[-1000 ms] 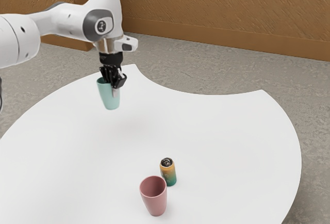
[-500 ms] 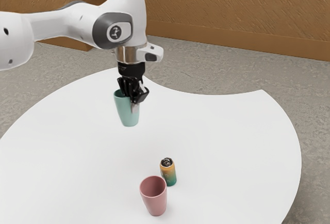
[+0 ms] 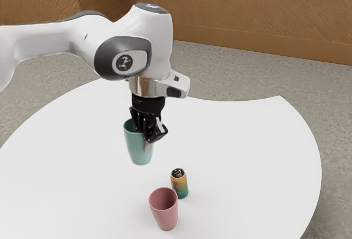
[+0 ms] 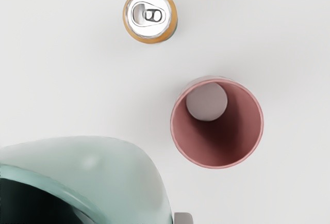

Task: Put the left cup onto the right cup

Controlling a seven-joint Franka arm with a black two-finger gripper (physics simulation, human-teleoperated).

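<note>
1. Transport phase: jaws clamped on the green cup at its rim, one finger inside the wall and one outside. The cup hangs off the surface, tilted slightly.
2. Change over the last second: the arm has carried the green cup from the far side of the surface toward the pink cup. The grip looks unchanged, with no slip visible.
3. The pink cup stands upright, mouth up, below the jaws and off to one side, not yet under them. In the wrist view, the pink cup sits clear of the green cup, with bare surface between them.
4. The can stands just beside the pink cup, apart from it; the wrist view shows the can further from the jaws than the pink cup.
5. Read: most of the lateral travel looks done. What's left is a short shift to centre over the pink rim, then descend and let go.
6. Risks: the tilt may catch the pink rim, and the can is close enough to clip.
</note>
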